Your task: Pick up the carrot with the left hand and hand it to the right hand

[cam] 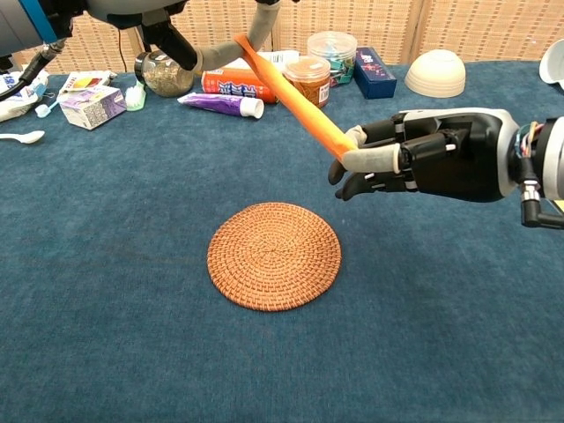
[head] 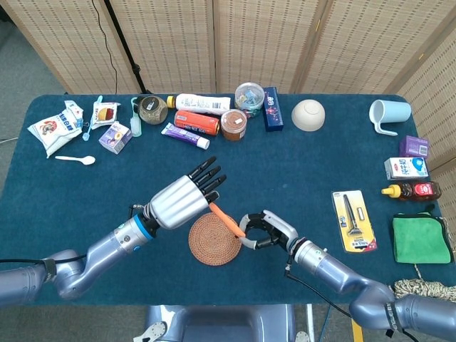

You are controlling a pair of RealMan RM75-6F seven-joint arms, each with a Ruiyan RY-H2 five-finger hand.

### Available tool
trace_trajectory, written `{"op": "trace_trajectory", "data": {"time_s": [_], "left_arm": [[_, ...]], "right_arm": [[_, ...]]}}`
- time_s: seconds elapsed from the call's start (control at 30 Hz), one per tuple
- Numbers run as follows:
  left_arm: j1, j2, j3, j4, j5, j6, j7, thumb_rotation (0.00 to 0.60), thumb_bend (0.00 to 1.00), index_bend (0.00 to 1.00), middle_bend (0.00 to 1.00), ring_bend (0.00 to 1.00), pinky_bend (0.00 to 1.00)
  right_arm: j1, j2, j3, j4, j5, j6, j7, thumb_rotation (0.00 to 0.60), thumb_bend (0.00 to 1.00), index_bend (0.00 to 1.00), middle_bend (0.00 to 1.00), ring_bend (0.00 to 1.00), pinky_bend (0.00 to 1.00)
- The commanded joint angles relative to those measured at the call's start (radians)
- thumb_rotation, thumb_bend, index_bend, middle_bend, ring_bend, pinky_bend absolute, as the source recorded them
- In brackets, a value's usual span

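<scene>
The bench (head: 299, 171), covered in dark blue cloth, is carrying a woven coaster (cam: 274, 256) at its middle and a row of bottles and jars along the far edge, before wicker screens. Above the coaster the left robot hand (head: 187, 198), fingers spread, is pinching the carrot's (cam: 291, 95) upper end. The right robot hand (cam: 423, 164) is pinching the lower tip. A good handover, I judge, needs the right grip firm before the left lets go.
</scene>
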Motion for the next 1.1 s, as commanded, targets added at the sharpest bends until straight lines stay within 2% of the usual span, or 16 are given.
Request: {"op": "trace_trajectory", "data": {"time_s": [0.03,1.1], "left_arm": [[0.002,0.004,-0.002,0.001,-0.002,0.002,-0.001,0.6,0.46,0.73,0.22,0.14,0.05],[0.048,0.084,-0.009,0.04,-0.026,0.045,-0.064,0.6,0.46,0.73,0.22,0.14,0.05]], "right_arm": [[-0.002,0.004,-0.004,0.0,-0.005,0.003,0.012,0.6,0.6,0.76,0.49,0.47,0.14],[-0.01,0.05,-0.056,0.016,-0.054,0.053,0.088,0.6,0.6,0.76,0.51,0.48,0.14]]}}
